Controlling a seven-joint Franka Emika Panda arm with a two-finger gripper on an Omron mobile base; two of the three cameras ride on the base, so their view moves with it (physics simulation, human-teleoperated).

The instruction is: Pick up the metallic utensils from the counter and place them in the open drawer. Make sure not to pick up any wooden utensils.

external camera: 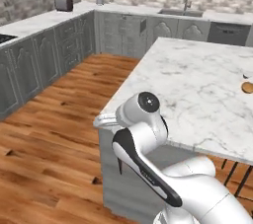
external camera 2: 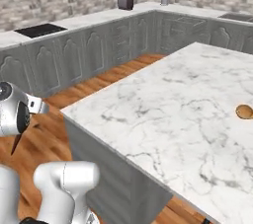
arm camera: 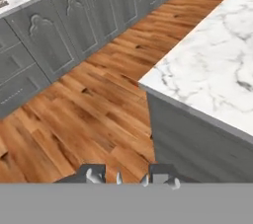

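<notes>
One wooden spoon (external camera: 247, 87), one counter (external camera: 197, 85).

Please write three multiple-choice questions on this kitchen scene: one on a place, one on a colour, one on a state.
1. Where does the bowl of the wooden spoon lie?
A. on the floor
B. on the counter, near its right side
C. in the sink

2. What colour is the counter?
A. white with grey veins
B. black
C. plain brown

3. How is the gripper?
A. wide open and empty
B. pressed flat on the counter
C. closed on the fork

Answers:
1 B: the wooden spoon rests on the marble at the picture's right edge.
2 A: the counter is veined white marble.
3 C: silver tines show at the gripper, and the dark handle of the fork hangs below the hand.
</notes>
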